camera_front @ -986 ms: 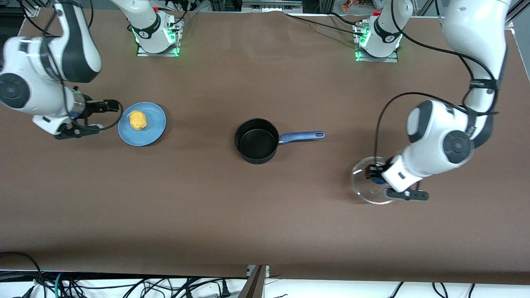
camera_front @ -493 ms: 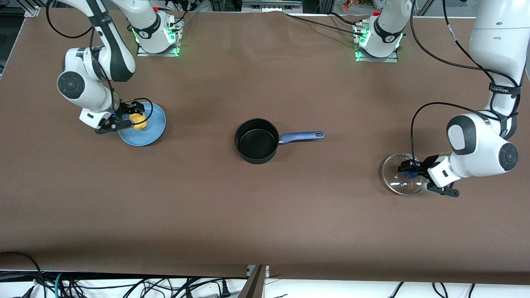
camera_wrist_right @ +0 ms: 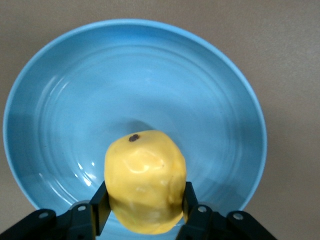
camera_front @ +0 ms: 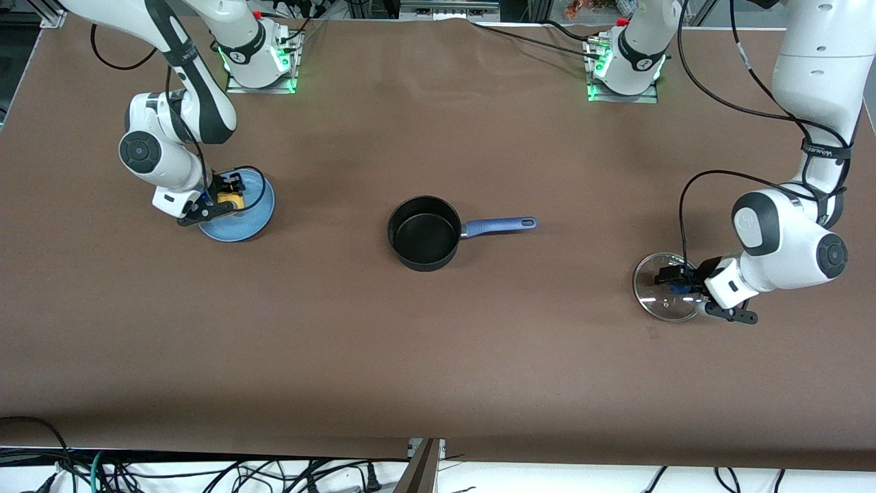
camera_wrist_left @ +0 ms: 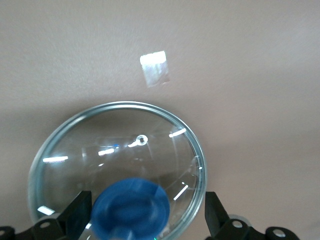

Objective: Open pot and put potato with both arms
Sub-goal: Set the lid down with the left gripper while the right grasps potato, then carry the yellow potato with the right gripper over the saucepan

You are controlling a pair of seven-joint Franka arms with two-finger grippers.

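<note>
The black pot (camera_front: pixel 424 233) with a blue handle (camera_front: pixel 499 224) stands open at the table's middle. Its glass lid (camera_front: pixel 658 301) lies flat on the table toward the left arm's end. My left gripper (camera_front: pixel 674 282) is low over the lid, and its fingers stand open on either side of the blue knob (camera_wrist_left: pixel 131 210) without touching it; the gripper also shows in the left wrist view (camera_wrist_left: pixel 145 214). The yellow potato (camera_front: pixel 228 199) sits on the blue plate (camera_front: pixel 239 222). My right gripper (camera_wrist_right: pixel 144 205) is shut on the potato (camera_wrist_right: pixel 145 185), a finger pressed on each side.
The blue plate (camera_wrist_right: pixel 150 75) lies toward the right arm's end of the table. The arm bases (camera_front: pixel 256 55) stand along the table edge farthest from the front camera. Brown table surface lies between the plate, the pot and the lid.
My right arm came down to the plate and its fingers closed round the potato. My left arm carried the lid toward its end of the table and set it down.
</note>
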